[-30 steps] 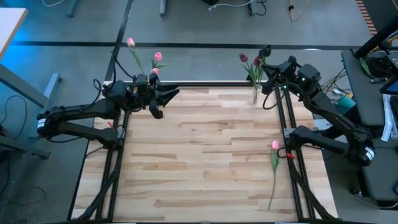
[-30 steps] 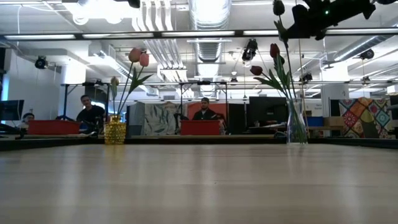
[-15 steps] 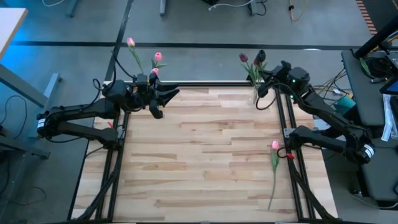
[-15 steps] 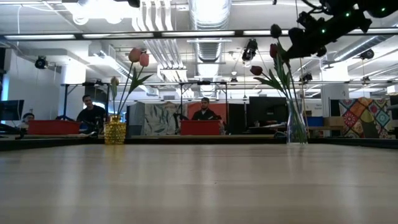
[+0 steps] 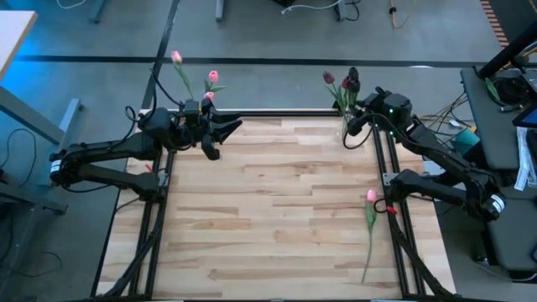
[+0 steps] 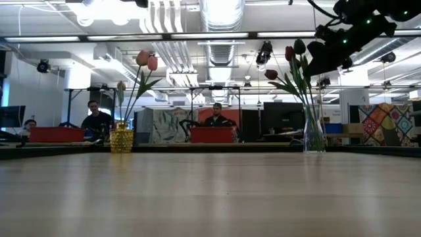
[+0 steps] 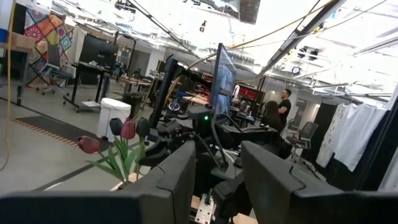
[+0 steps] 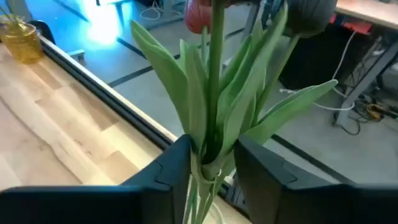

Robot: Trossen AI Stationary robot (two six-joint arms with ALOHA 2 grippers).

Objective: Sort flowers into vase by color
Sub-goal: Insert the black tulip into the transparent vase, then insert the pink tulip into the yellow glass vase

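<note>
A: What's hard to see?

B: The clear vase [image 6: 314, 135] nearly vanishes from above; only its maroon tulips [image 5: 342, 81] show. In the right wrist view the heads are cut off at the frame edge and the vase rim barely shows.

A: Where's the right gripper [image 5: 356, 132]?

B: At the table's [image 5: 277, 210] far right corner, right at the vase. Its fingers [image 8: 168, 168] stand apart on either side of the stems, with a gap; I can't tell if they touch the leaves.

A: And the left gripper [image 5: 220, 134]?

B: At the far left corner, near the yellow vase [image 6: 121, 139] with the pink tulips [image 5: 211, 77]. Fingers spread, holding nothing.

A: Any flowers left?

B: One pink tulip [image 5: 370, 220] lies by the table's right edge, well apart from both grippers.

A: Any writing?

B: None I can read.
</note>
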